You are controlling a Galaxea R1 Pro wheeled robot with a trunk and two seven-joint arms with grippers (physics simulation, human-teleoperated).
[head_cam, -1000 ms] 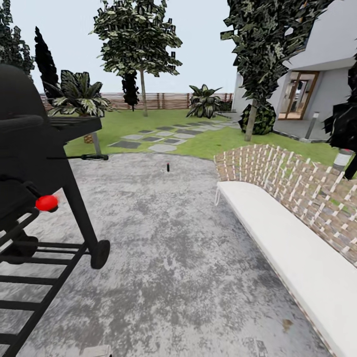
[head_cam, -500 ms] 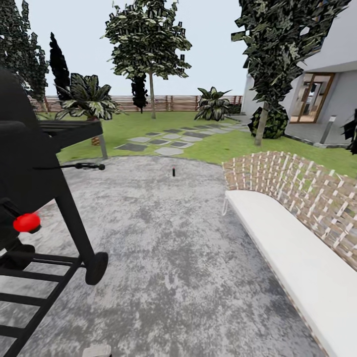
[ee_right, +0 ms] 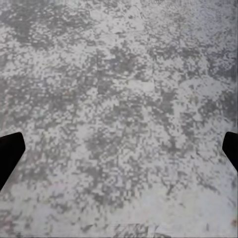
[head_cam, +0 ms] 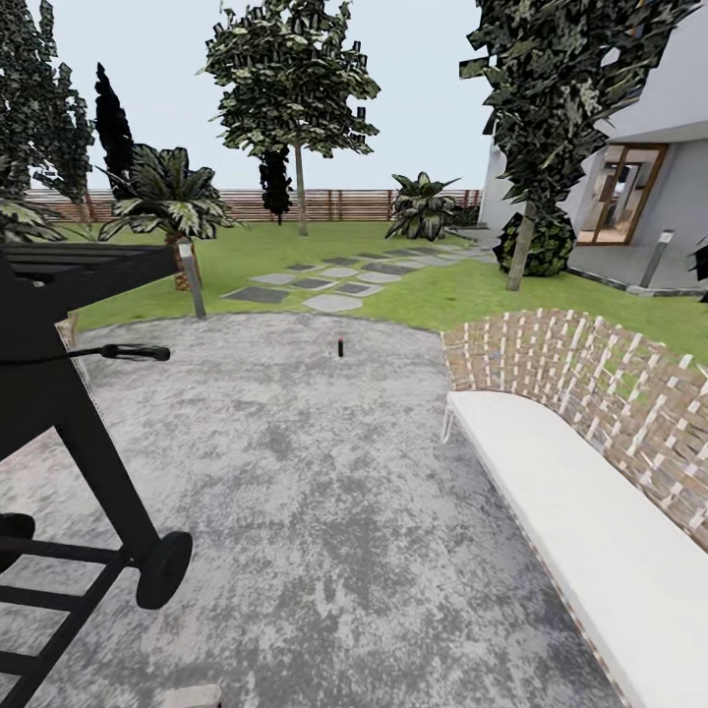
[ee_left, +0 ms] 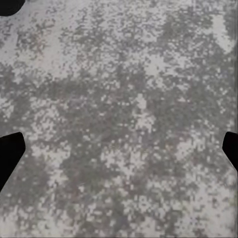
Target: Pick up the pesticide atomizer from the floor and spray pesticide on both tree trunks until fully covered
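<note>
I stand on a mottled grey paved patio (head_cam: pixel 324 511). The small dark atomizer (head_cam: pixel 340 346) stands upright on it at twelve o'clock, near the lawn (head_cam: pixel 433 290) edge. A black grill (head_cam: pixel 59 393) is at nine o'clock, a white bench (head_cam: pixel 580 531) with woven back at three. Stepping stones (head_cam: pixel 324 285) cross the grass toward the slat fence (head_cam: pixel 344 204). One tree trunk (head_cam: pixel 300 192) rises at twelve, another (head_cam: pixel 521 246) at one. My left hand (ee_left: pixel 119 153) and right hand (ee_right: pixel 119 153) are spread wide over bare paving.
</note>
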